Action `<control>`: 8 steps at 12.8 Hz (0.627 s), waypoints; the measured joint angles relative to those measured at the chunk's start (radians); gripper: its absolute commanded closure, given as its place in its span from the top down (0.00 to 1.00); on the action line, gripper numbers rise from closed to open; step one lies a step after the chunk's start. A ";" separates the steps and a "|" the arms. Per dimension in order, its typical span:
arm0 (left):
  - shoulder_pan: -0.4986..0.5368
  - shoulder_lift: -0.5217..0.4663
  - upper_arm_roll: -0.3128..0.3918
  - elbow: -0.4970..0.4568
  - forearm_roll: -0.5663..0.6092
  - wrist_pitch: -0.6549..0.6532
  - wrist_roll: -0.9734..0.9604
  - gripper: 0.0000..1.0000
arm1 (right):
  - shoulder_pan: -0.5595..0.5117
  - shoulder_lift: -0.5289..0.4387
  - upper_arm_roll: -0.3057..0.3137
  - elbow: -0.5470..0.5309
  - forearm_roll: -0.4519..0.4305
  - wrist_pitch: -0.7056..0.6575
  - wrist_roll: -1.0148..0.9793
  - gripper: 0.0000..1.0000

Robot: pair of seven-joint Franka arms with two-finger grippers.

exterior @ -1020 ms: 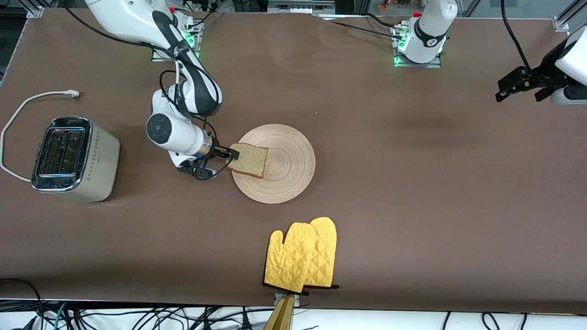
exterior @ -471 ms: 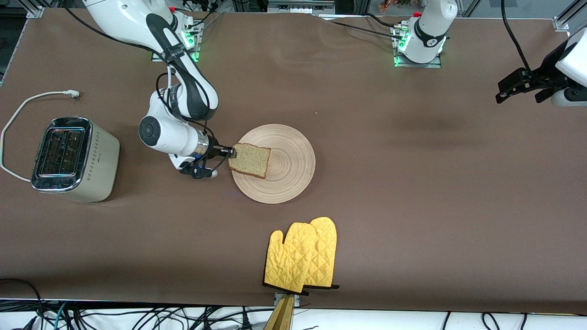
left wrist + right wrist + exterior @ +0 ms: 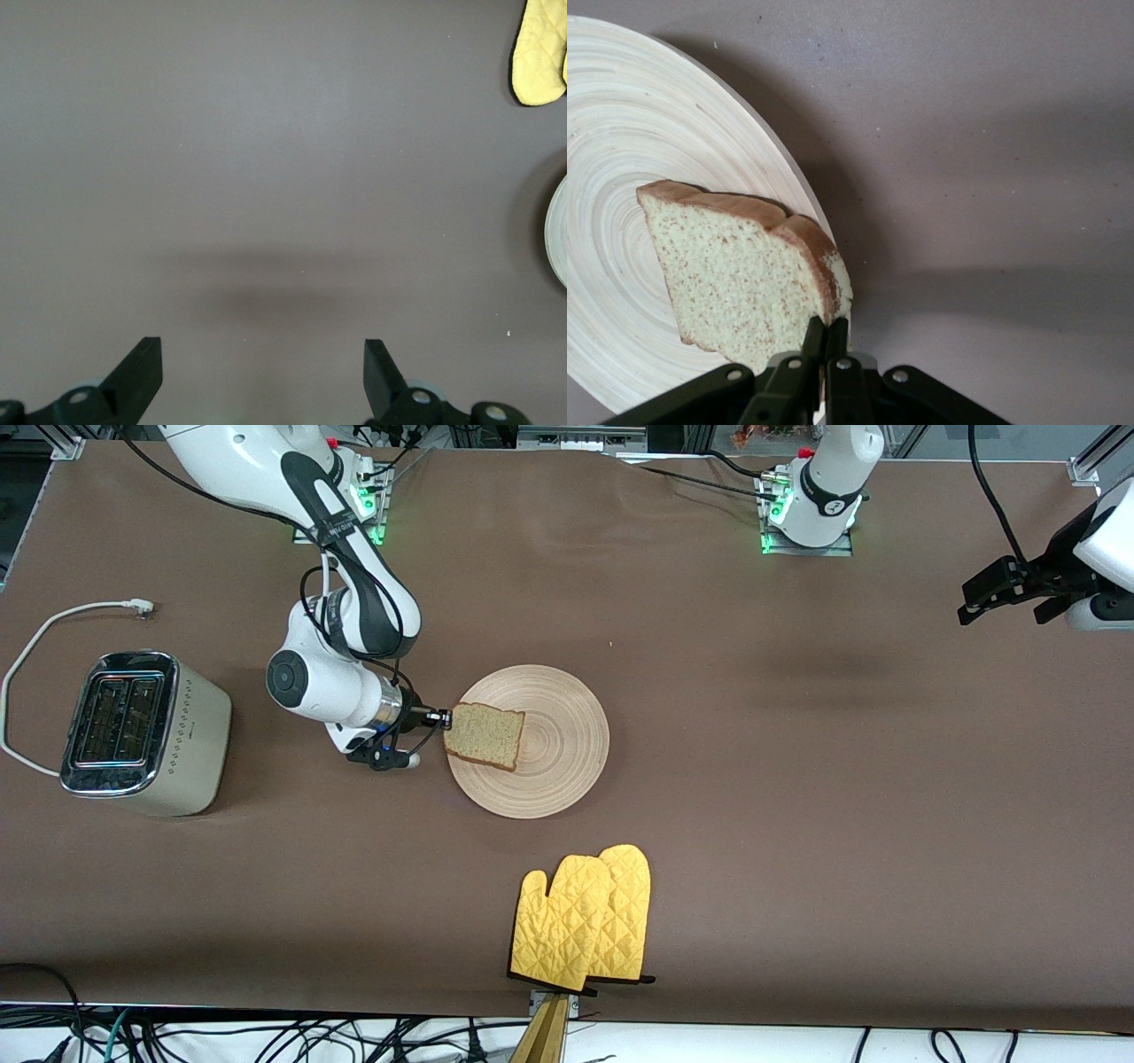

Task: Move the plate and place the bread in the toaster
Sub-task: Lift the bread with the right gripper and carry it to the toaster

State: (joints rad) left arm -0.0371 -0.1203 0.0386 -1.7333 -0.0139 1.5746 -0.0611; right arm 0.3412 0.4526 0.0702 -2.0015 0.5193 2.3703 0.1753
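The bread [image 3: 485, 735] lies on the plate [image 3: 558, 753], on the part nearest the toaster [image 3: 133, 731], which stands at the right arm's end of the table. My right gripper [image 3: 446, 716] is low beside the plate and shut on the bread's crust edge. In the right wrist view the fingers [image 3: 825, 332] pinch a corner of the bread [image 3: 735, 274] over the plate's [image 3: 638, 115] rim. My left gripper [image 3: 983, 598] waits open in the air over the left arm's end of the table, with nothing between its fingers [image 3: 261, 372].
A pair of yellow oven mitts [image 3: 585, 917] lies near the table's front edge, nearer the front camera than the plate. The toaster's white cord [image 3: 35, 646] curls beside it. The left wrist view shows the mitts [image 3: 540, 53] and the plate's rim [image 3: 558, 230].
My right gripper's fingers have closed on the bread's edge, and the right wrist has drawn back a little toward the toaster. The left arm has not moved.
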 measured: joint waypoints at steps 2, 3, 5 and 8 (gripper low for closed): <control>-0.001 0.000 -0.002 0.001 0.000 0.000 0.000 1.00 | 0.000 -0.011 0.000 0.007 0.003 -0.021 0.000 0.00; -0.002 0.000 -0.003 0.003 0.000 0.001 0.000 1.00 | 0.000 -0.028 -0.004 0.013 0.003 -0.051 0.000 0.00; -0.003 0.001 -0.003 0.006 0.000 0.001 0.000 1.00 | 0.000 -0.083 -0.038 0.025 0.003 -0.144 0.000 0.00; -0.003 0.002 -0.004 0.011 0.000 0.001 0.000 1.00 | -0.004 -0.180 -0.117 0.060 -0.086 -0.346 -0.013 0.00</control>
State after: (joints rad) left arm -0.0404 -0.1185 0.0344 -1.7226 -0.0139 1.5751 -0.0611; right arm 0.3371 0.2731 -0.0472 -1.9414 0.4329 2.0245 0.1623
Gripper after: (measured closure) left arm 0.000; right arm 0.969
